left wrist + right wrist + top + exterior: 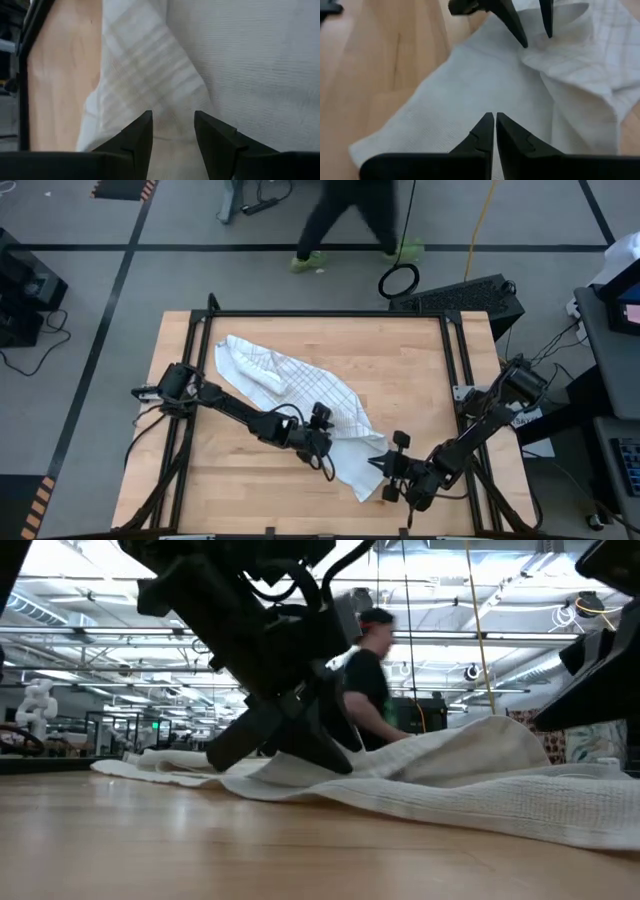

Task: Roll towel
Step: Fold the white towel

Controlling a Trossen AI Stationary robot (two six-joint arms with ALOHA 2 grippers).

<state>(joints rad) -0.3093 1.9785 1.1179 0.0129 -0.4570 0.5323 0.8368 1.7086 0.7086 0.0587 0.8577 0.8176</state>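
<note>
The white towel (290, 390) with fine grey check lines lies crumpled in a slanted band from the table's far left toward its near right; it also shows in the low view (450, 780). My left gripper (327, 458) (170, 125) is open over the towel's near half, its fingers astride a checked fold (150, 75). My right gripper (383, 466) (494, 118) is shut at the towel's near right edge. There the cloth rises into a hump (500, 730). My left gripper slants down onto the towel with its fingertips (520, 35) at the cloth's surface; whether they touch it I cannot tell. My right gripper is shut above the towel's near right edge. Its fingers slant down from the table's right. The fingers hold no cloth.
A black rail (320, 313) frames the wooden table. Bare wood (420, 370) lies to the towel's far right and along the near left (380, 60). A person (350, 220) (370, 670) walks past beyond the far edge.
</note>
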